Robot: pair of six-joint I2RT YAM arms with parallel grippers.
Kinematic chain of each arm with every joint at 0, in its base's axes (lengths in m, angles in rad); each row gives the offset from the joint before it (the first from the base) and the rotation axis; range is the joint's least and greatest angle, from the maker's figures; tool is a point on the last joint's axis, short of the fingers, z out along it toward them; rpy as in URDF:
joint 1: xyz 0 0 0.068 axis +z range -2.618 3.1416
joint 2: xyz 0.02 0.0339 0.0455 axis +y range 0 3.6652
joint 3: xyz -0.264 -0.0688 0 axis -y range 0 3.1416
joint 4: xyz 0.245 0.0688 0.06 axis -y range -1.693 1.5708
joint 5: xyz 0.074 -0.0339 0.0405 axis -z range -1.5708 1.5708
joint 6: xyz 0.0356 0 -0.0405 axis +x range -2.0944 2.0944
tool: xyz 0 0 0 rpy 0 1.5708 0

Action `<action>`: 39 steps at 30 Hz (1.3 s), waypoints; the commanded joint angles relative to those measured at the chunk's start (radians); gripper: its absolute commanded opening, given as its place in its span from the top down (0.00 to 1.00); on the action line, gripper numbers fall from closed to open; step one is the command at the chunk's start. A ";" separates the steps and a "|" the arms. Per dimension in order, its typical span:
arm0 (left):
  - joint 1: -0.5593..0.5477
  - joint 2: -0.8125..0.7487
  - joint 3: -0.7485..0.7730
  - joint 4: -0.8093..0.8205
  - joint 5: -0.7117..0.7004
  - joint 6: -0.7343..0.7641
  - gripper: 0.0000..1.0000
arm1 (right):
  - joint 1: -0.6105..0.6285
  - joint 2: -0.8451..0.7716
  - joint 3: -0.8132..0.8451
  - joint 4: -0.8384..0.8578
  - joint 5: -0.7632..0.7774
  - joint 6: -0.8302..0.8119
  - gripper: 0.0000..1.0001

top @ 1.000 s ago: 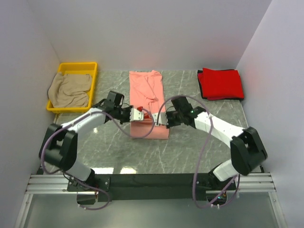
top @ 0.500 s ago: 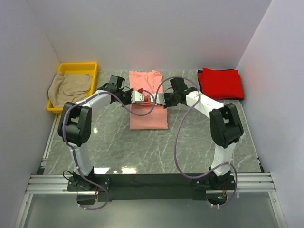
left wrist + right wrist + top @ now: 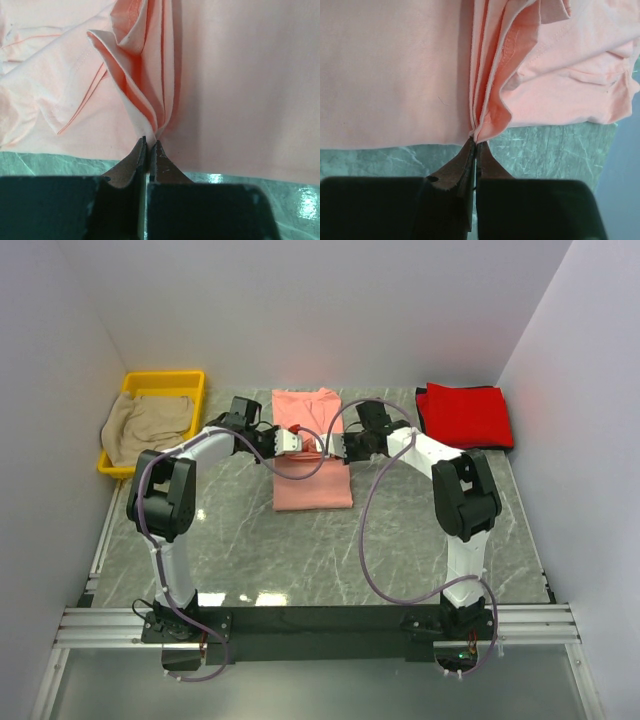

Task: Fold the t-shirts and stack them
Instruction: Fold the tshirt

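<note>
Top external view: the salmon-pink t-shirt (image 3: 312,488) lay at the middle of the marbled table (image 3: 400,540), its long axis running away from the arm bases. Its near part was flat and its middle was gathered. We noted the left gripper (image 3: 303,447) and the right gripper (image 3: 332,450) over that gathered middle, tips pointing toward each other and close together.

Left wrist view: the jaws were closed on a pinched bunch of salmon folds at a cloth edge, with tabletop showing just below.

Right wrist view: the jaws were likewise clamped on several stacked layers of the same shirt.

We logged the red t-shirt (image 3: 465,417) folded at the far right of the table, well apart. The beige-tan t-shirt (image 3: 148,430) sat crumpled in the yellow bin (image 3: 165,380) at the far left.
</note>
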 commanded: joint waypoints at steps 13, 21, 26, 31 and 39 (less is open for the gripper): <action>0.062 -0.025 0.063 0.035 -0.051 -0.181 0.38 | -0.047 -0.042 0.133 0.058 0.060 0.152 0.31; 0.082 -0.195 -0.050 0.029 0.042 -0.287 0.47 | -0.039 -0.220 0.020 -0.146 -0.029 0.253 0.57; 0.064 -0.218 -0.115 -0.006 0.107 -0.364 0.57 | -0.018 -0.216 0.004 -0.212 -0.053 0.357 0.71; 0.030 -0.260 -0.210 -0.025 0.152 -0.315 0.47 | 0.013 -0.284 -0.115 -0.214 -0.073 0.310 0.46; -0.069 -0.464 -0.544 0.133 0.096 -0.215 0.39 | 0.143 -0.476 -0.472 0.033 -0.047 0.236 0.36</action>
